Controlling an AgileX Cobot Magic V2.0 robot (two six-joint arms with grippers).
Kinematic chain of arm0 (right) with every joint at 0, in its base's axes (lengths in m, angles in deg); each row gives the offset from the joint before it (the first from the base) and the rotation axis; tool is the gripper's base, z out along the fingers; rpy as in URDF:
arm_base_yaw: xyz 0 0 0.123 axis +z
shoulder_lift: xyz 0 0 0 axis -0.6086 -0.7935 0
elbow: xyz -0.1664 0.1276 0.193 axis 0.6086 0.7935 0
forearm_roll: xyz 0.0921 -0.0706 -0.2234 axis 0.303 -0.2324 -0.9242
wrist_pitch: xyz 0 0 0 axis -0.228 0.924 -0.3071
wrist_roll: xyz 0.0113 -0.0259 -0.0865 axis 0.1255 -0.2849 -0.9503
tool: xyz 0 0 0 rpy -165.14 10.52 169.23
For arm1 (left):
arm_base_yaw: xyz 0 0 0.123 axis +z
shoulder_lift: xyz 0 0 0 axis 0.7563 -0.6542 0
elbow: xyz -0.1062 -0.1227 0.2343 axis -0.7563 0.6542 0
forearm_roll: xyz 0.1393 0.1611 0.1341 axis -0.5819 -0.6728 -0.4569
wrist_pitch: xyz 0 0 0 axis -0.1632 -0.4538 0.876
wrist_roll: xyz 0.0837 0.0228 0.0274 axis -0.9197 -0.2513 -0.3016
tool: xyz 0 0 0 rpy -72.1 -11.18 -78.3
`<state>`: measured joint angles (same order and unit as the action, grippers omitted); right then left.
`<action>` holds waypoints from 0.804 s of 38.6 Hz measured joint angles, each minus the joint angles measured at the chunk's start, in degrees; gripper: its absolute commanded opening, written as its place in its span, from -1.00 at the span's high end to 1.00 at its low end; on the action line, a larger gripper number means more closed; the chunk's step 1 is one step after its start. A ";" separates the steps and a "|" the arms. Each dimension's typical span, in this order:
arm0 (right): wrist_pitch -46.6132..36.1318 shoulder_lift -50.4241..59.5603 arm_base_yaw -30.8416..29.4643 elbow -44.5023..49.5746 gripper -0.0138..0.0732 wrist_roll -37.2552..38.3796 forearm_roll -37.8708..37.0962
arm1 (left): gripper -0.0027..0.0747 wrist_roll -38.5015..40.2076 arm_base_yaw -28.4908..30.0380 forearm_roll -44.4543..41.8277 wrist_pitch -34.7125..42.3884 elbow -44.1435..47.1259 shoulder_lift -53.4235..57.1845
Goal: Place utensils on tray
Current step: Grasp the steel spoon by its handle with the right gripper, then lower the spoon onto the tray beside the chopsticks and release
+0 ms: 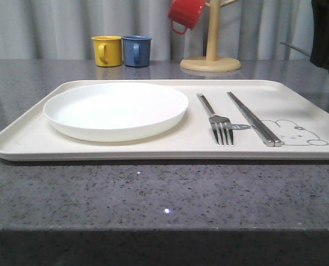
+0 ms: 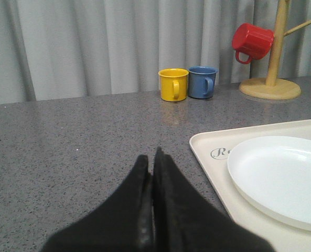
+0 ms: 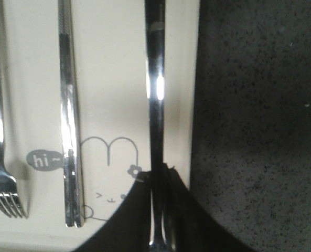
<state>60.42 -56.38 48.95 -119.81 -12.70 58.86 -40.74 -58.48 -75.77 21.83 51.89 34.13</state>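
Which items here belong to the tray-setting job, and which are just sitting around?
Job items: tray, white plate, fork, chopsticks, spoon held in the right claw.
Bystanders: yellow mug, blue mug, red mug, wooden mug tree.

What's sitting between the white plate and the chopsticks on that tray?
The fork lies there, on the tray, tines toward the camera, apart from the plate and from the chopsticks. The front view shows it best.
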 measured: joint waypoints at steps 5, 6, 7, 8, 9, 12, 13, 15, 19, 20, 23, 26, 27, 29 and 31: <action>0.00 -0.23 0.00 2.00 0.72 0.04 0.38 | 0.98 0.00 0.00 0.00 0.00 0.00 0.00; 0.00 -0.27 0.00 2.24 0.72 0.04 0.66 | 0.98 0.00 0.00 0.00 0.00 0.00 0.00; 0.00 -0.36 0.10 2.38 0.72 0.14 0.98 | 0.98 0.00 0.00 0.00 0.00 0.00 0.00; 0.00 -0.75 0.09 2.48 0.72 0.13 1.30 | 0.98 0.00 0.00 0.00 0.00 0.00 0.00; 0.00 -0.93 0.22 2.48 0.72 0.13 1.42 | 0.98 0.00 0.00 0.00 0.00 0.00 0.00; -0.11 -2.02 0.68 2.48 0.72 0.27 1.64 | 0.98 0.00 0.00 0.00 0.00 0.00 0.00; -0.11 -2.36 0.72 2.48 0.72 0.27 1.75 | 0.98 0.00 0.00 0.00 0.00 0.00 0.00; -0.24 -3.23 0.95 2.48 0.72 0.27 1.86 | 0.98 0.00 0.00 0.00 0.00 0.00 0.00; -0.85 -4.79 1.21 2.48 0.72 0.30 2.43 | 0.98 0.00 0.00 0.00 0.00 0.00 0.00; -1.17 -5.14 1.31 2.48 0.72 0.30 2.53 | 0.98 0.00 0.00 0.00 0.00 0.00 0.00; -2.07 -6.14 1.31 2.48 0.72 0.30 2.57 | 0.98 0.00 0.00 0.00 0.00 0.00 0.00; -2.79 -6.67 1.31 2.48 0.72 0.30 2.57 | 0.98 0.00 0.00 0.00 0.00 0.00 0.00; -3.05 -6.81 1.31 2.48 0.72 0.30 2.57 | 0.98 0.00 0.00 0.00 0.00 0.00 0.00; -3.45 -6.90 1.31 2.48 0.72 0.30 2.57 | 0.98 0.00 0.00 0.00 0.00 0.00 0.00; -4.02 -6.93 1.31 2.48 0.72 0.30 2.57 | 0.98 0.00 0.00 0.00 0.00 0.00 0.00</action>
<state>56.40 -63.31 50.26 -117.34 -12.39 61.42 -40.74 -58.48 -75.77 21.83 51.89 34.13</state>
